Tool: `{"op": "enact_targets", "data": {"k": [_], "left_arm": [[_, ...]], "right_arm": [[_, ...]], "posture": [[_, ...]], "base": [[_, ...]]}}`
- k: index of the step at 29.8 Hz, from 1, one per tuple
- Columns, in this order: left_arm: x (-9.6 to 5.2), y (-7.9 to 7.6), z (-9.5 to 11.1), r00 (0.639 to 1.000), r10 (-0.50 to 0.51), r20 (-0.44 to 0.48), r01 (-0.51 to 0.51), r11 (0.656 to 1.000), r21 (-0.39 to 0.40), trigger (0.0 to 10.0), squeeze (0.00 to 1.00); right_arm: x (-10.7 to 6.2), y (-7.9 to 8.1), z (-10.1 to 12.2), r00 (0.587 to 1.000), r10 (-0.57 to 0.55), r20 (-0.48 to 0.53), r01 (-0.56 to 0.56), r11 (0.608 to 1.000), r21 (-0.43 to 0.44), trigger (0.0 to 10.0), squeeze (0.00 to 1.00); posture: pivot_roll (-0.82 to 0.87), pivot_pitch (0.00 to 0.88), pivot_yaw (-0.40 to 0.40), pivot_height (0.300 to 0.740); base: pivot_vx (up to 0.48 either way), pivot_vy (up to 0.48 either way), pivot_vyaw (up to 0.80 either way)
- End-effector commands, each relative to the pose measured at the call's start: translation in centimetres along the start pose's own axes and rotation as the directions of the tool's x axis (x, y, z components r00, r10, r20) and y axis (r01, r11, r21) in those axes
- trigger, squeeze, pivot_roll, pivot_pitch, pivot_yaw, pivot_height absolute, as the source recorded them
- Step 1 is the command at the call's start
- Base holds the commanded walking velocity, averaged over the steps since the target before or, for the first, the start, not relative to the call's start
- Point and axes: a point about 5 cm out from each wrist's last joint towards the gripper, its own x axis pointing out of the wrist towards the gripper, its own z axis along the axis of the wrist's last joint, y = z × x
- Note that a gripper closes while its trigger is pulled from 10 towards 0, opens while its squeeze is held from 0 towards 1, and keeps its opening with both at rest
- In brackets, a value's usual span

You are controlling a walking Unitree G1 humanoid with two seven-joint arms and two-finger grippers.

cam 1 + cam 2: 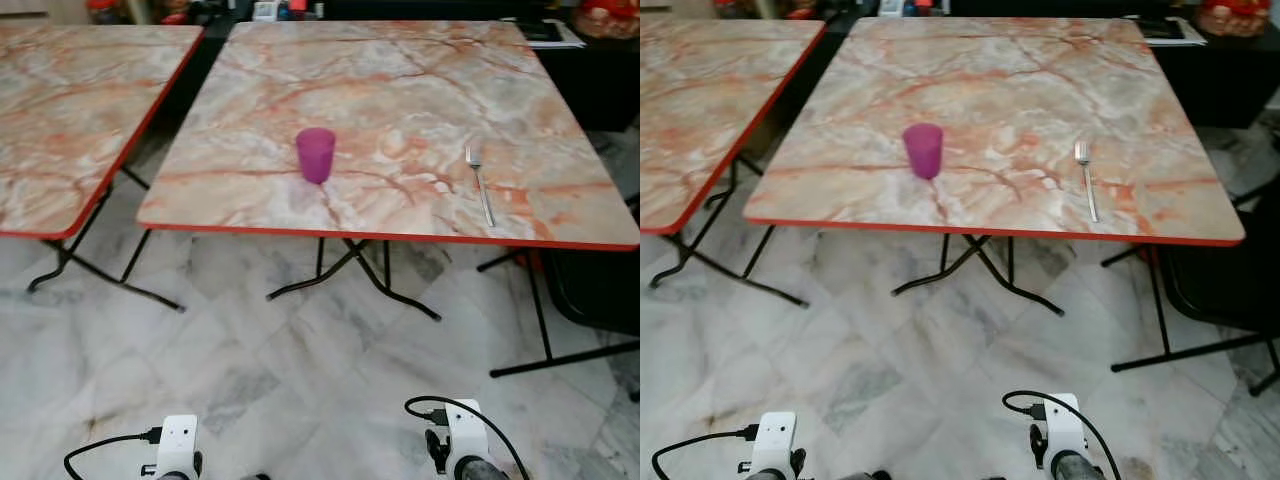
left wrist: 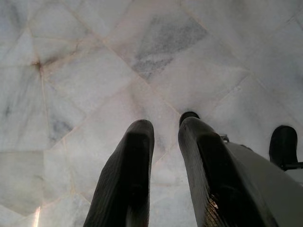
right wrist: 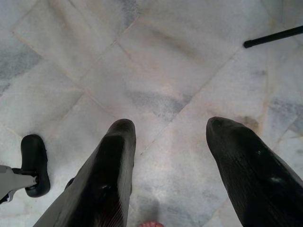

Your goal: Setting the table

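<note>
1. You have a purple cup [image 1: 316, 154] standing upright on the table [image 1: 400, 80], near the front edge and left of its middle; you can't see into it from this angle, so what it holds can't be told.
2. A fork [image 1: 480, 178] lies flat on the same table, well to the right of the cup, tines pointing away from you and handle toward the front edge (the two are well apart).
3. The tabletop is marble-patterned in pink and orange with a red rim, on black folding legs [image 1: 350, 270].
4. A second table [image 1: 70, 110] of the same pattern stands to your left, a dark gap between them.
5. The floor [image 1: 300, 380] is pale marble tile, and a dark chair [image 1: 595, 285] sits at the right.
6. Your left gripper [image 2: 163, 137] hangs low over the floor, fingers slightly parted and holding nothing.
7. Your right gripper [image 3: 173, 142] also hangs over the tiles, fingers spread wide and empty.
8. Both wrists [image 1: 175, 445] show at the bottom of the head view, well short of the table.
</note>
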Motion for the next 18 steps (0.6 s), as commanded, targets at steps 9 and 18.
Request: {"op": "enact_targets", "data": {"k": [9, 18], "left_arm": [[-0.35, 0.07, -1.6, 0.998, -0.002, -0.062, 0.001, 1.0, -0.004, 10.0, 0.0], [-0.4, 0.18, -1.72, 0.998, 0.0, -0.062, 0.0, 1.0, 0.0, 10.0, 0.0]], "right_arm": [[-0.08, 0.47, -0.77, 0.999, 0.009, -0.042, -0.009, 1.0, 0.008, 10.0, 0.0], [-0.05, 0.32, -0.52, 1.0, -0.001, -0.026, 0.002, 1.0, 0.023, 10.0, 0.0]], "posture": [[-0.06, 0.2, 0.007, 0.74], [-0.06, 0.191, 0.01, 0.74]], "base": [[0.255, 0.0, -0.34], [0.253, 0.0, 0.0]]}}
